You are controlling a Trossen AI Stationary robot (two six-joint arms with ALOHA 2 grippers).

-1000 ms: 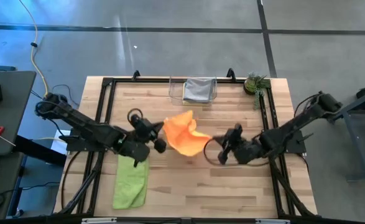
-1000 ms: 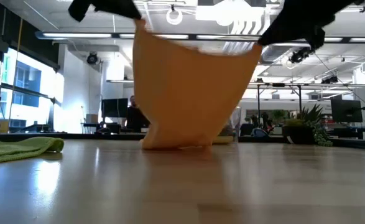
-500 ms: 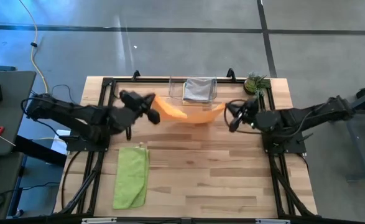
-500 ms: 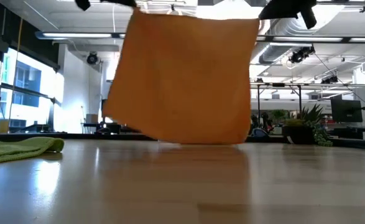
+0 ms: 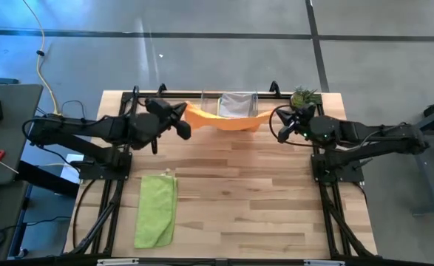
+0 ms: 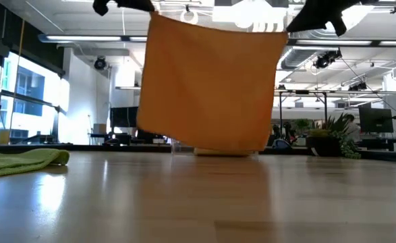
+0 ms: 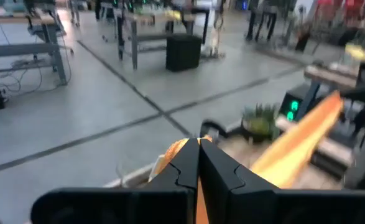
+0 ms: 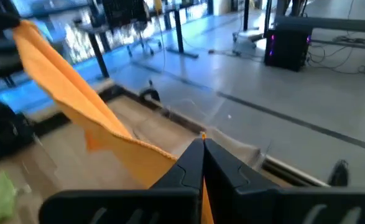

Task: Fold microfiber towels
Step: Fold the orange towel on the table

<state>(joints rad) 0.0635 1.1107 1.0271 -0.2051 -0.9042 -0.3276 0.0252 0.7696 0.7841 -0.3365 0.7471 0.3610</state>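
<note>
Orange towel (image 5: 220, 120) held aloft, stretched between both grippers over far edge of wooden table (image 5: 239, 214), just in front of clear bin (image 5: 208, 107). Left gripper (image 5: 184, 118) jaws pinched tight on one top corner; right gripper (image 5: 274, 125) jaws pinched tight on other. From low view towel hangs as flat sheet, bottom edge near tabletop. Grey towel (image 5: 236, 105) sits inside bin. Lime green towel (image 5: 156, 210) lies folded on table's near left side.

The orange towel (image 6: 211, 84) hangs spread flat above the table's far side, its lower edge seemingly just off the wood. The lime green towel (image 5: 156, 210) lies folded lengthwise near the front-left. A grey towel (image 5: 236, 106) sits in the far bin.
</note>
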